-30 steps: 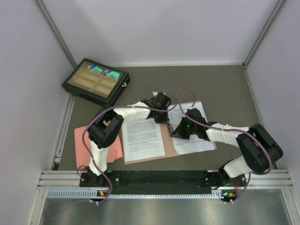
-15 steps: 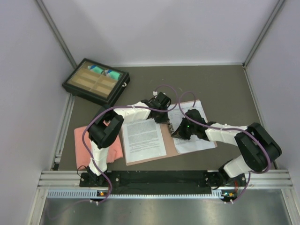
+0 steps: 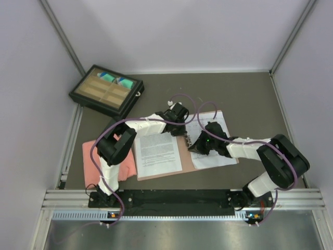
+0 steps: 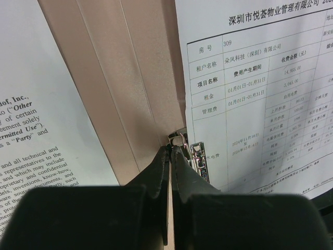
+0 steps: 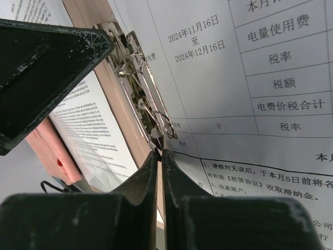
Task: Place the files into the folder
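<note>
A tan folder [image 3: 186, 159] lies open on the table. The dense text sheet [image 3: 158, 151] lies on its left half and the table-layout sheet [image 3: 216, 153] on its right half. A metal clip [image 4: 196, 158] runs along the spine; it also shows in the right wrist view [image 5: 136, 78]. My left gripper [image 3: 183, 135] is shut, its tips [image 4: 170, 151] right at the clip's end. My right gripper [image 3: 193, 147] is shut, its tips [image 5: 159, 152] touching the clip's other end beside the table-layout sheet [image 5: 250, 78]. The left gripper's fingers [image 5: 47, 67] show opposite.
A salmon-pink folded cloth [image 3: 96, 159] lies left of the folder, partly under the left arm. A black tray with wooden compartments [image 3: 106, 90] sits at the back left. Walls close in on both sides, and an aluminium rail [image 3: 177, 198] runs along the front.
The folder with both sheets has slid slightly to the left. Both shut grippers have shifted a little at the spine and stay close together.
</note>
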Controlling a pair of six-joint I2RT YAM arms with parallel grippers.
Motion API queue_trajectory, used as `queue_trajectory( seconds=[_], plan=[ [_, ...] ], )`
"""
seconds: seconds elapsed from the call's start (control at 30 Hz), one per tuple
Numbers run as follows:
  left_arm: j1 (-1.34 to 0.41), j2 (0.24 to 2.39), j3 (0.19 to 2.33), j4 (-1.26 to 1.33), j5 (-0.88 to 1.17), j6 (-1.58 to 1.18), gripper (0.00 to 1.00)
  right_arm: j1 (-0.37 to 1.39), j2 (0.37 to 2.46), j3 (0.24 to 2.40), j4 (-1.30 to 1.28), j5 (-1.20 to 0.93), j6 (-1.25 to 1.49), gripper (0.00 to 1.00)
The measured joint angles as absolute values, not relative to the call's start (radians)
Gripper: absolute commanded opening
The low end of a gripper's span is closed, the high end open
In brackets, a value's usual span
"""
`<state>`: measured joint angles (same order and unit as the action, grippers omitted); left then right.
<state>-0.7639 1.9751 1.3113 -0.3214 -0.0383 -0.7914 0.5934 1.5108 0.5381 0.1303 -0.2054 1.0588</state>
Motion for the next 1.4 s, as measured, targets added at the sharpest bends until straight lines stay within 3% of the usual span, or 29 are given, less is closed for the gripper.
queue_trajectory(
  seconds=[0.17, 0.43, 0.53, 0.57, 0.73, 0.87, 0.97, 1.27, 1.3, 1.33, 1.4],
  plan=[
    [-0.767, 1.971, 1.306, -0.316, -0.047, -0.791, 0.0, 0.593, 1.493, 0.544, 0.102, -0.205, 1.032, 0.17],
    [-0.767, 1.97, 1.329, -0.358, -0.036, -0.746, 0.0, 0.593, 1.453, 0.582, -0.041, -0.184, 0.939, 0.25],
    [-0.767, 1.978, 1.354, -0.392, -0.019, -0.716, 0.0, 0.593, 1.399, 0.591, -0.14, -0.142, 0.877, 0.36],
    [-0.767, 1.988, 1.37, -0.406, -0.012, -0.705, 0.0, 0.593, 1.375, 0.596, -0.18, -0.125, 0.855, 0.44],
    [-0.765, 2.053, 1.445, -0.408, 0.052, -0.69, 0.0, 0.593, 1.241, 0.664, -0.36, -0.03, 0.757, 0.54],
    [-0.765, 2.087, 1.474, -0.373, 0.109, -0.71, 0.0, 0.588, 1.146, 0.73, -0.457, 0.063, 0.692, 0.7],
    [-0.767, 2.105, 1.485, -0.344, 0.145, -0.741, 0.0, 0.555, 1.102, 0.742, -0.504, 0.104, 0.656, 0.74],
    [-0.78, 2.147, 1.506, -0.248, 0.179, -0.865, 0.0, 0.469, 1.114, 0.754, -0.6, 0.139, 0.567, 0.74],
    [-0.781, 2.148, 1.506, -0.242, 0.179, -0.871, 0.03, 0.469, 1.127, 0.762, -0.601, 0.139, 0.556, 0.74],
    [-0.781, 2.148, 1.506, -0.236, 0.176, -0.878, 0.22, 0.469, 1.142, 0.772, -0.602, 0.138, 0.543, 0.74],
    [-0.78, 2.145, 1.503, -0.228, 0.174, -0.879, 0.4, 0.469, 1.162, 0.784, -0.598, 0.135, 0.517, 0.75]
  ],
)
